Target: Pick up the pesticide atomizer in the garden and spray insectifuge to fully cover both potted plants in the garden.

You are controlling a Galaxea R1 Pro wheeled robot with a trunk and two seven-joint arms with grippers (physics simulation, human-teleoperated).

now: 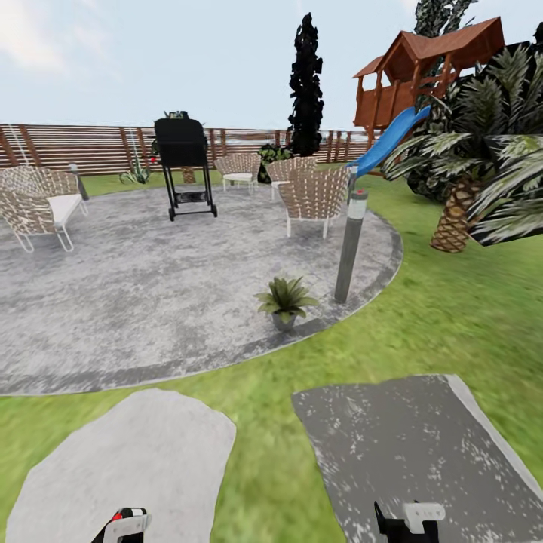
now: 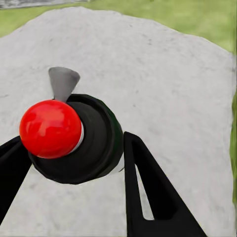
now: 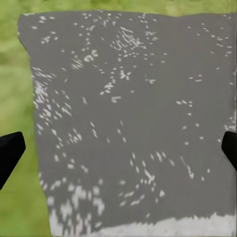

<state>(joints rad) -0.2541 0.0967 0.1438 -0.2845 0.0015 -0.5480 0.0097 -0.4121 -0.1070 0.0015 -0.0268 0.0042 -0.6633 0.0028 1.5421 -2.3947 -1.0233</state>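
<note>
From my head I look over the garden [image 1: 445, 317]: one potted plant [image 1: 285, 299] sits at the near edge of the paved round [image 1: 151, 279], just beside a grey post [image 1: 349, 245], with chairs [image 1: 313, 197] and a grill [image 1: 182, 164] farther back.

At my left wrist, my left gripper [image 2: 74, 163] is clamped on the atomizer [image 2: 79, 140], seemingly seen from its red-knobbed top, above a pale stepping stone [image 2: 163, 74].

At my right wrist, my right gripper [image 3: 118, 148] is spread wide, empty, over a dark slab [image 3: 138, 108].
</note>
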